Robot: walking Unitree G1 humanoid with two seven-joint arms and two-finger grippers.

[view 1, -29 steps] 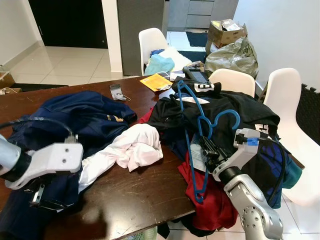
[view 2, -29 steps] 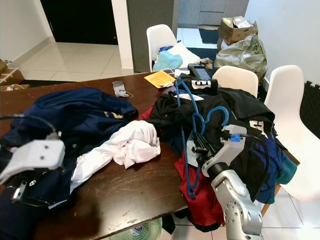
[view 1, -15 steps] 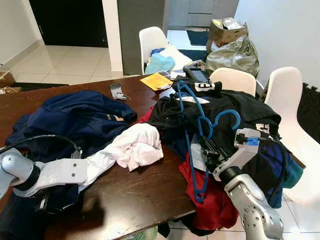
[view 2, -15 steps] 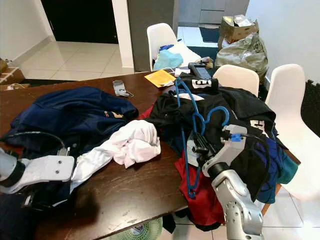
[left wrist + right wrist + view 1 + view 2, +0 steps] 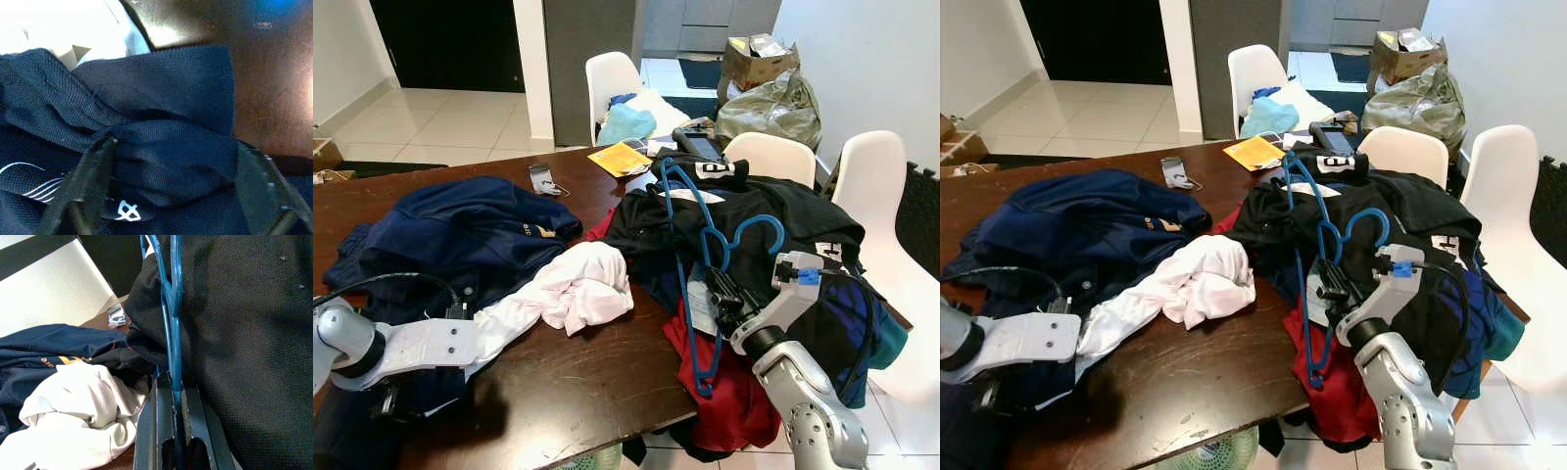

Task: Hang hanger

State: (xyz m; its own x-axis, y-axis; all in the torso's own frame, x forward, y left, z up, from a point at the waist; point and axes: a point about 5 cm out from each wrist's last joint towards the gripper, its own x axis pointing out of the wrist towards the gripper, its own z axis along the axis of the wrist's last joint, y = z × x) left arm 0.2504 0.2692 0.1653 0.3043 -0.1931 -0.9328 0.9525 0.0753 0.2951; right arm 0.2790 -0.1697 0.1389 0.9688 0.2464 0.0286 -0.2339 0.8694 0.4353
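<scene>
At lower left of the left eye view, the left gripper sits low on the navy garment, its fingers spread with cloth bunched between them (not clamped, as far as I can tell). Right of centre, the blue hanger is held up in front of the black clothes; the right gripper is closed on its bar. Lifting the navy garment seems next. No rail is visible.
</scene>
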